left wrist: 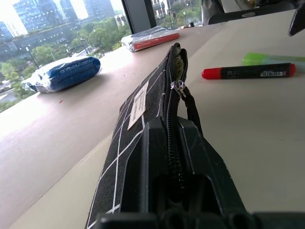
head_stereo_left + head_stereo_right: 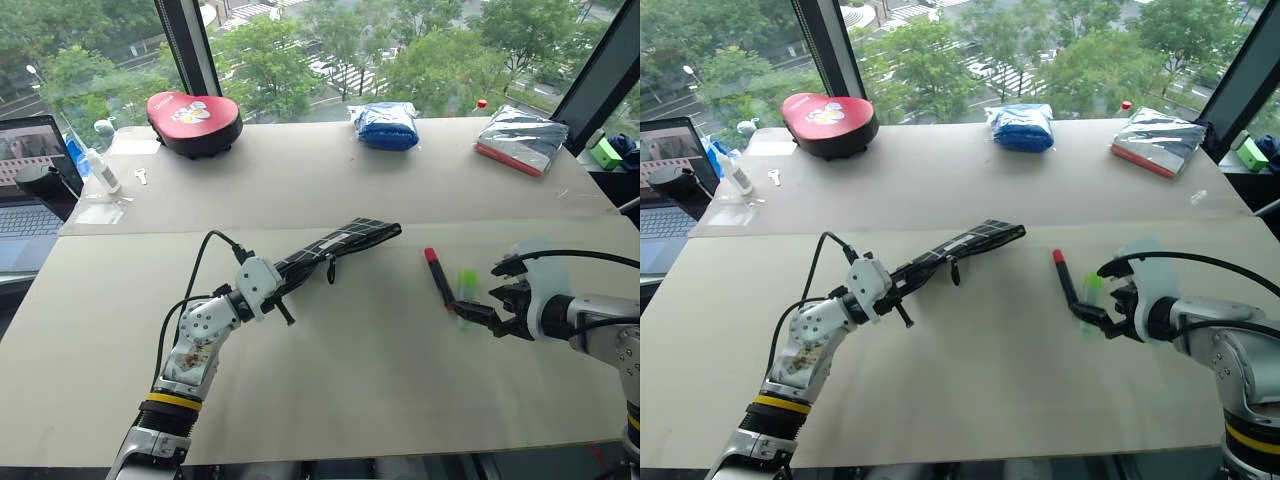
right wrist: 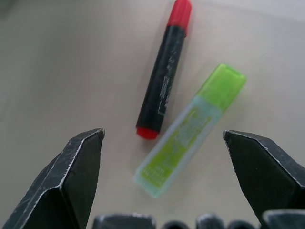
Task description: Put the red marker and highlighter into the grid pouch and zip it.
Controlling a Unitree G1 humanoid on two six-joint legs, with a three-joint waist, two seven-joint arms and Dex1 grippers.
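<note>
Grid pouch (image 2: 335,243) was held off the table (image 2: 350,380) at its near end by the L gripper (image 2: 268,287), fingers clamped on it, zip partly open. R gripper (image 3: 162,143) hung w/ fingers wide apart over the red marker (image 3: 164,76) & highlighter (image 3: 190,129), both lying side by side on the table, right of the pouch.

beige table (image 2: 330,390), tree-filled windows (image 2: 420,50), daylight
</note>
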